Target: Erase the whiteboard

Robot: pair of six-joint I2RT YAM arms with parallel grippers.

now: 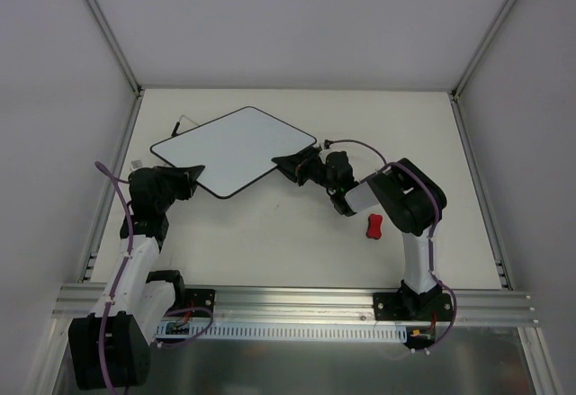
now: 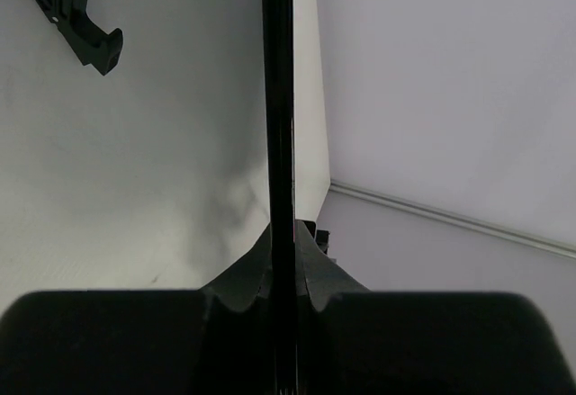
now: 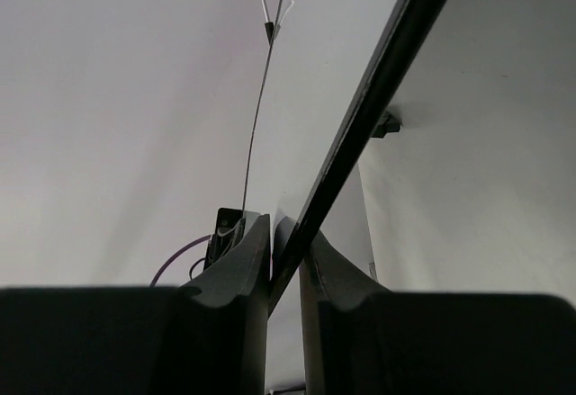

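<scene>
Left tool [image 1: 193, 175] and right tool [image 1: 290, 163] clamped on whiteboard [image 1: 229, 148] edges, white table [image 1: 297, 233], grey walls [image 1: 270, 17]

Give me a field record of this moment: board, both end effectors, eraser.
whiteboard: white, no marks visible from above, angled over the far left of the table
left end effector: shut on the whiteboard's near-left edge
right end effector: shut on the whiteboard's near-right edge
eraser: red, on the table beside the right arm, apart from both end effectors
whiteboard lifted or resting: lifted
</scene>
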